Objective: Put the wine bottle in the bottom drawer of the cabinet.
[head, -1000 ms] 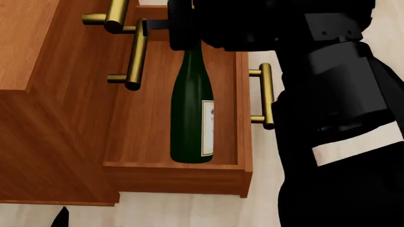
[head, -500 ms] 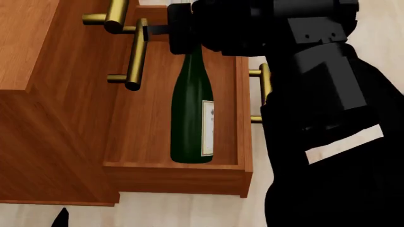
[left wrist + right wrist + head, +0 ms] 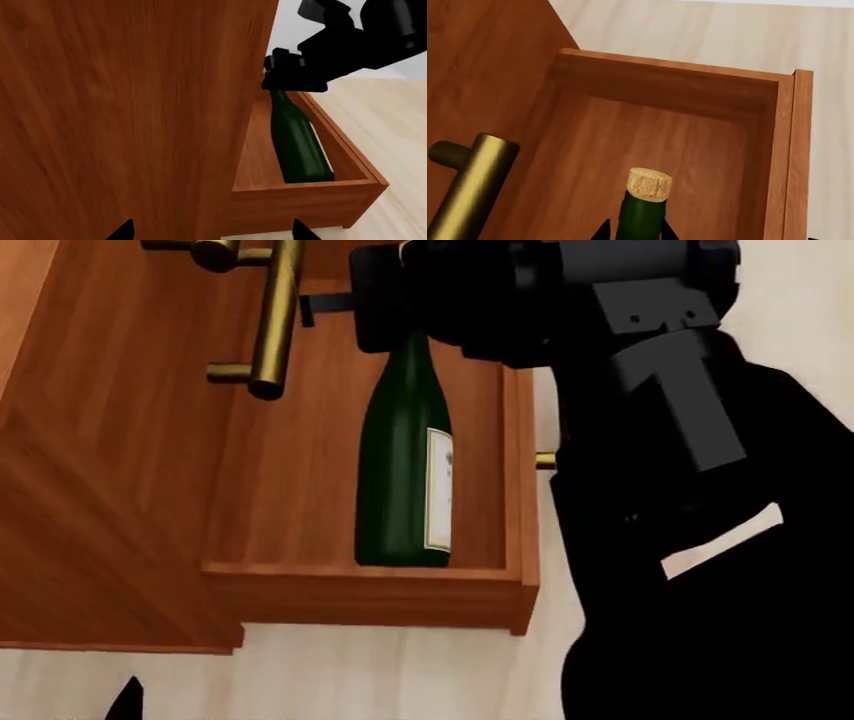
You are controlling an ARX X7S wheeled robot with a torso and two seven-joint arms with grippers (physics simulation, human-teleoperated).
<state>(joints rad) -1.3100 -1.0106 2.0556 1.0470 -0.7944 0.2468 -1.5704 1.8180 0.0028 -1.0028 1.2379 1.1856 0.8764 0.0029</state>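
Note:
The dark green wine bottle (image 3: pixel 398 465) with its white label sits inside the open bottom drawer (image 3: pixel 360 595) of the reddish-brown cabinet (image 3: pixel 94 490). Its base is near the drawer's side wall. My right gripper (image 3: pixel 394 330) is shut on the bottle's neck. In the right wrist view its two black fingertips (image 3: pixel 602 231) press either side of the neck just behind the tan cork (image 3: pixel 649 184). In the left wrist view my left gripper (image 3: pixel 212 232) is open and holds nothing. It faces the cabinet's side panel (image 3: pixel 133 100), with the bottle (image 3: pixel 297 145) and drawer (image 3: pixel 300 200) beyond it.
Brass bar handles of the upper drawers (image 3: pixel 274 320) jut out over the open drawer, close to the bottle's neck. My right forearm (image 3: pixel 667 490) covers most of the bottom drawer's own handle (image 3: pixel 547 460). Pale wood floor (image 3: pixel 400 670) surrounds the cabinet.
My right forearm has swung left over the bottom drawer's handle. The head view has shifted, so the cabinet and drawer sit higher in it. The bottle keeps its place in the drawer.

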